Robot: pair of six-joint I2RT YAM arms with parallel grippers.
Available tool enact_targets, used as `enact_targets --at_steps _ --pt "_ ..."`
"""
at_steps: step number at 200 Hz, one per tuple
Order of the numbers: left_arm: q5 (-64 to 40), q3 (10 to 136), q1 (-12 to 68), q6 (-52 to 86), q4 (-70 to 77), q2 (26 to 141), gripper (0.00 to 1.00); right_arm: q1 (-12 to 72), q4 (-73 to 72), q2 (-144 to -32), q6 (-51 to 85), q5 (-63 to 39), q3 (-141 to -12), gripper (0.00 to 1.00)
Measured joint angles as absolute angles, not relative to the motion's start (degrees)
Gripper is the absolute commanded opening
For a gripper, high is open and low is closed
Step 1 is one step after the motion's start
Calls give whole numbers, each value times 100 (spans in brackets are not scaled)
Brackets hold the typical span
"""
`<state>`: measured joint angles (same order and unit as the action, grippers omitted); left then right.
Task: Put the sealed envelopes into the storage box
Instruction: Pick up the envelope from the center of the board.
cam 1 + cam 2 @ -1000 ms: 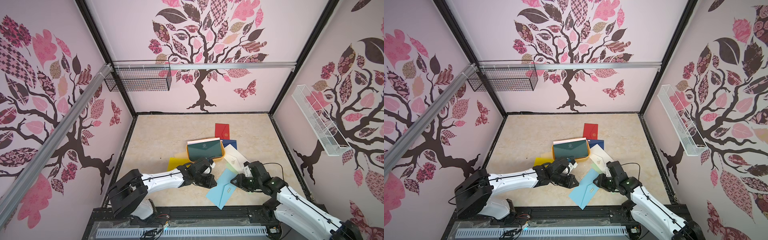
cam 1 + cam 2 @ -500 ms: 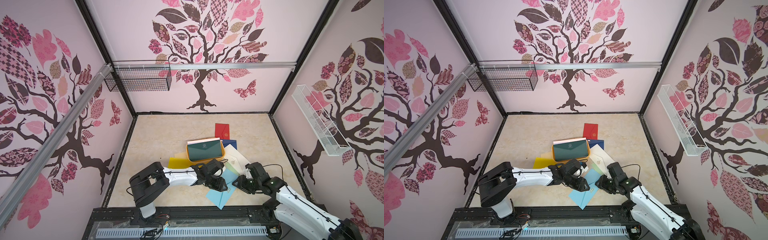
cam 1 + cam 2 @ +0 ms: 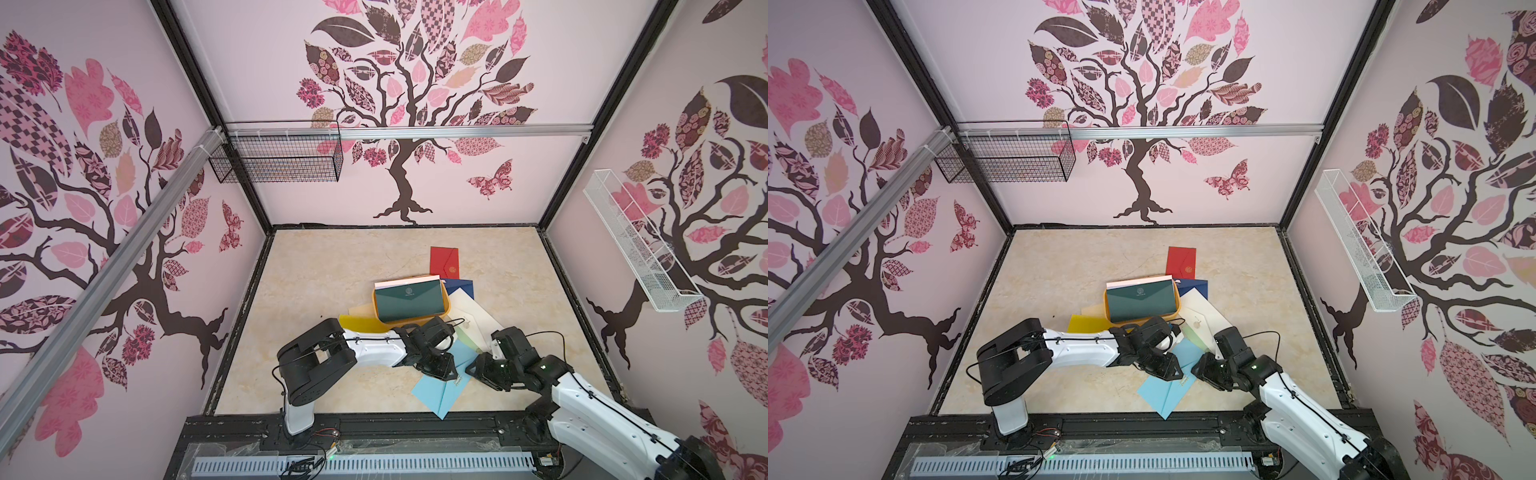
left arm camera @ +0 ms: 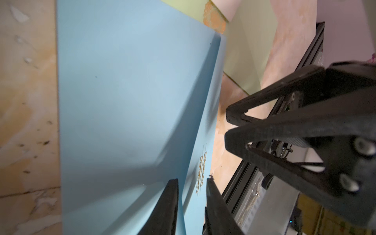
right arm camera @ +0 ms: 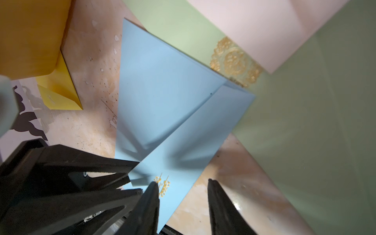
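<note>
A light blue envelope (image 3: 442,388) (image 3: 1163,392) lies flat near the table's front edge. My left gripper (image 3: 448,375) (image 4: 191,181) is down on it, jaws drawn close together with the flap's edge (image 4: 200,162) between them. My right gripper (image 3: 471,369) (image 5: 183,183) stands open right beside it; one finger (image 5: 151,195) is over the flap's gold emblem, the other over bare table. The yellow-orange storage box (image 3: 447,308) (image 5: 30,36) sits behind, a dark green envelope (image 3: 409,299) leaning in it on top. Red (image 3: 444,262), navy (image 3: 462,286), cream (image 3: 476,313), light green (image 5: 305,122) and yellow (image 3: 357,323) envelopes lie around it.
A black wire basket (image 3: 276,158) hangs on the back wall at left, and a white mesh tray (image 3: 636,245) on the right wall. A black rail (image 3: 374,428) runs along the table's front edge. Both arms meet close together over the light blue envelope.
My left gripper has swung right, from the light blue envelope's left corner to its flap next to the right gripper. The right gripper has hardly moved. The envelope lies about where it was.
</note>
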<state>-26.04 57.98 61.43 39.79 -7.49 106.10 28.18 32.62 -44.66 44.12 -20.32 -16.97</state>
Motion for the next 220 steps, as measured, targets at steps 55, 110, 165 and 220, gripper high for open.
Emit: enact_targets --at_steps 55,110,165,220 --pt "-2622 5951 6139 3966 -770 10645 0 2818 3260 -4283 4429 -2062 -1667 47" --pt "-2755 5631 5863 4191 -550 10127 0 2818 3030 -3129 4416 -2189 -1594 55" --pt "-3120 5365 5529 4598 99 9605 0 2818 2165 -2926 4622 -2491 -1173 55" --pt "-3326 5234 5435 4871 578 9561 0 2812 1470 -3046 4731 -2665 -1138 45"
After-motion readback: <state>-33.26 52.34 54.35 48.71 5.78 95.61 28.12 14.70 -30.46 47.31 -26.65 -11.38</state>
